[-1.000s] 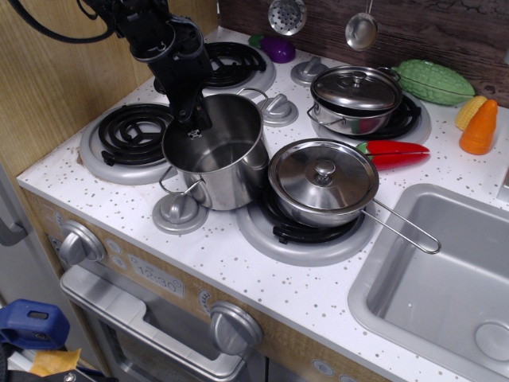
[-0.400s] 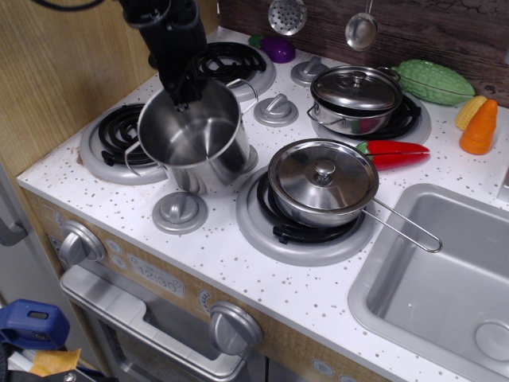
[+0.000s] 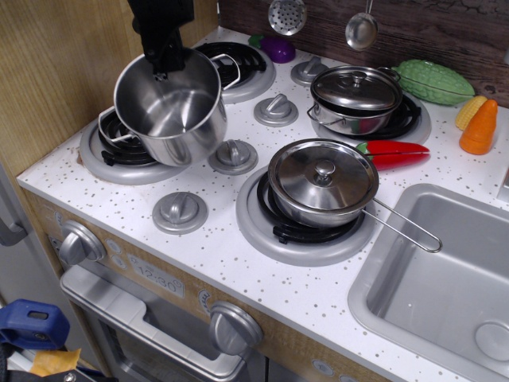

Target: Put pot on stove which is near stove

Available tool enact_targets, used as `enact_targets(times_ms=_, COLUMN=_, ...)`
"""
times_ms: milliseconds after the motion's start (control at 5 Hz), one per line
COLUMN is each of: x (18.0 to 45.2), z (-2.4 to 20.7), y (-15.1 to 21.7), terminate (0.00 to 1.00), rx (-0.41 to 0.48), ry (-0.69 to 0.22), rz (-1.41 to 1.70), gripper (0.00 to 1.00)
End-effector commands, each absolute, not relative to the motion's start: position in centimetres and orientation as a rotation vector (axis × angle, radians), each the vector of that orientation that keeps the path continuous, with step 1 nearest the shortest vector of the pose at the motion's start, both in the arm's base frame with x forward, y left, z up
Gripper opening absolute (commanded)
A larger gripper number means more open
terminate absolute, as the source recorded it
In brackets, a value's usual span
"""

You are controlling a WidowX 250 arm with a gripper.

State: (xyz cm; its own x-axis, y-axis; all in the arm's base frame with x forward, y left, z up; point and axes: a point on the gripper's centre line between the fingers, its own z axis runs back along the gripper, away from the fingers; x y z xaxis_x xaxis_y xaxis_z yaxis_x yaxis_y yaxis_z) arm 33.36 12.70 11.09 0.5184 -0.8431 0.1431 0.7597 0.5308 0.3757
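Observation:
The tall shiny steel pot [image 3: 172, 111] with thin wire loop handles hangs tilted, lifted off the counter, over the right part of the front-left stove burner [image 3: 119, 147]. My black gripper [image 3: 165, 57] comes down from the top and is shut on the pot's far rim. The burner is a black spiral coil in a silver-grey ring, partly hidden behind the pot.
A lidded long-handled pan [image 3: 322, 181] sits on the front-right burner. A low lidded pot [image 3: 355, 95] sits on the back-right burner. The back-left burner [image 3: 238, 68] is bare. Grey knobs [image 3: 180, 211] dot the counter. A sink [image 3: 445, 274] lies at right. Toy vegetables line the back.
My gripper has lifted the pot off the counter middle and carried it left and back, over the front-left burner; a knob it hid now shows.

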Motion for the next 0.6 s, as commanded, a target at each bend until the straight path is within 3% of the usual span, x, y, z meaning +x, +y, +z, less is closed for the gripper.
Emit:
enact_targets(times_ms=0, x=34.6, z=14.3, y=14.8, terminate=0.00, rx=0.414, ry=-0.379, rz=-1.018, gripper=0.00)
enact_targets(times_ms=400, x=34.9, z=13.6, y=16.6, terminate=0.00, rx=0.456, ry=-0.381, rz=-1.051, gripper=0.00)
